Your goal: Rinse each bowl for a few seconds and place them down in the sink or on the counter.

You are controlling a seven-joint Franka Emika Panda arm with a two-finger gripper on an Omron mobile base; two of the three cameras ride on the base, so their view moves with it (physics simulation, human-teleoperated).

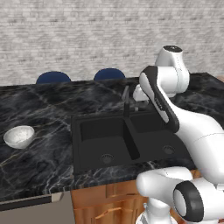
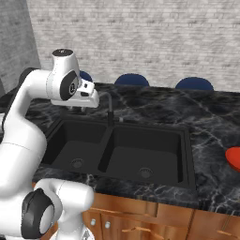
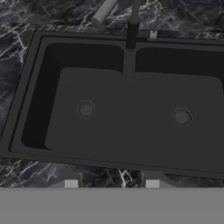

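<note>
A small white bowl (image 1: 19, 136) with a speckled inside stands upright on the black marble counter (image 1: 43, 164), well to the left of the sink (image 1: 114, 139). My gripper (image 3: 111, 184) hangs over the sink's left part, close to the faucet (image 2: 110, 108), and looks straight down into the double basin (image 3: 127, 109). Its two fingertips (image 3: 71, 184) stand apart, open, with nothing between them. Both basins are bare, each with a round drain. In the right base view the gripper (image 2: 78, 108) sits above the left basin's back edge. No water shows at the faucet.
A red rounded thing (image 2: 233, 158) lies on the counter (image 2: 211, 122) right of the sink, cut by the picture's edge. Blue stool tops (image 1: 53, 78) stand behind the counter before a brick wall. Wooden cabinets (image 2: 140, 225) run below the counter's front edge.
</note>
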